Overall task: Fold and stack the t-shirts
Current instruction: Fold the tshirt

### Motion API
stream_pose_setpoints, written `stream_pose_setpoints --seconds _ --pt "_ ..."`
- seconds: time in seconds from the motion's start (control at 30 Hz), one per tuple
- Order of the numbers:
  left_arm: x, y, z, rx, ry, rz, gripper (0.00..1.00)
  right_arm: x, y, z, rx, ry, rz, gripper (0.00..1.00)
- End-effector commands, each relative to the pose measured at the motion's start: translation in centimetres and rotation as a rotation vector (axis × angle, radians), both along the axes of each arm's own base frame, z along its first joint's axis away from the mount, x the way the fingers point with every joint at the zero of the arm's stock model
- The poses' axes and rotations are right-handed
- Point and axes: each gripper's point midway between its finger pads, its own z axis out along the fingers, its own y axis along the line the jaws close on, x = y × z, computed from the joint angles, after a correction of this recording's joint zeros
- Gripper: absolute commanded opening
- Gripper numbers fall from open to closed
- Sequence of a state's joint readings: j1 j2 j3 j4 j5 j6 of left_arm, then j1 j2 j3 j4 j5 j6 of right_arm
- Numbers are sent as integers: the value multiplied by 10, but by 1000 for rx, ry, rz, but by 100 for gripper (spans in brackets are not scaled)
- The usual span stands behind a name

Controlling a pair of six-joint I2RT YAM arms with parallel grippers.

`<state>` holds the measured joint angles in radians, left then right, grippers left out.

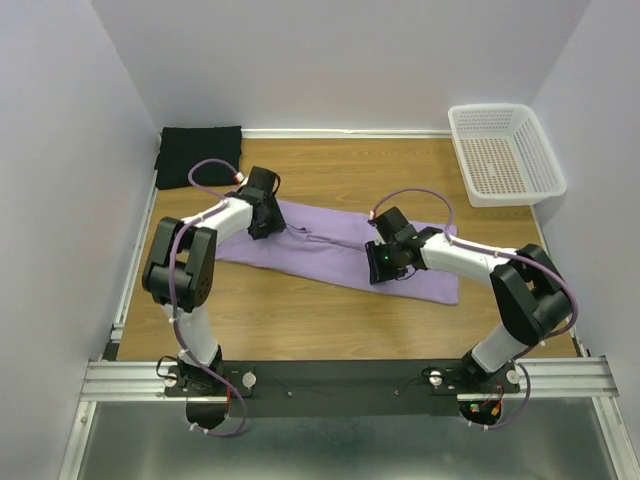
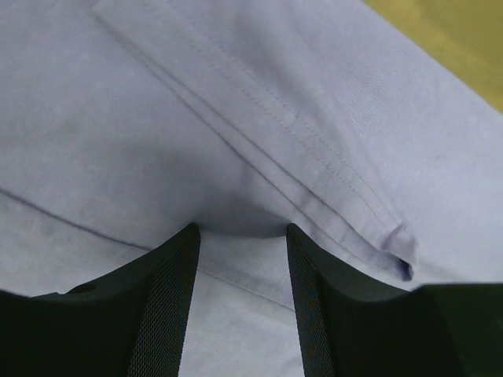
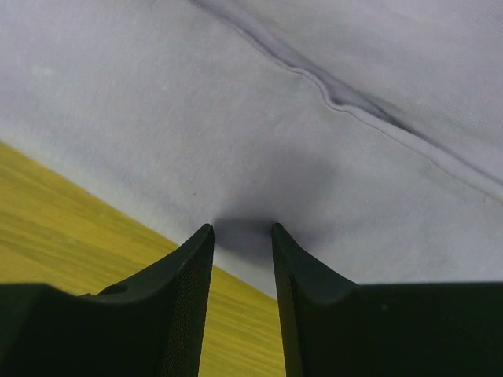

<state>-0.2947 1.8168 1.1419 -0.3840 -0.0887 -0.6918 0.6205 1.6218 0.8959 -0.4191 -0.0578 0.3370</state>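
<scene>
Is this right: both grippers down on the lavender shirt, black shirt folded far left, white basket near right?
No. The white basket sits at the far right, not near right, as the top external view shows. The rest holds: left gripper and right gripper down on the lavender shirt, black shirt folded far left.

The spread t-shirt (image 1: 330, 250) lies mid-surface (image 1: 330, 315), left pincer (image 2: 240, 232) on its left end, right pincer (image 3: 242, 228) at its near edge. Behind, the folded t-shirt (image 1: 200, 155) sits in the far-left corner, the basket (image 1: 490, 108) far right.
</scene>
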Motion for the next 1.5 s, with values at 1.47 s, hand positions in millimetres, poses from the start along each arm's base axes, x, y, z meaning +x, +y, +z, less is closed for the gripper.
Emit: stream_pose_setpoints --seconds 1.47 --pt "49 -95 12 132 -57 -145 64 -94 -7 2 -211 260 136 66"
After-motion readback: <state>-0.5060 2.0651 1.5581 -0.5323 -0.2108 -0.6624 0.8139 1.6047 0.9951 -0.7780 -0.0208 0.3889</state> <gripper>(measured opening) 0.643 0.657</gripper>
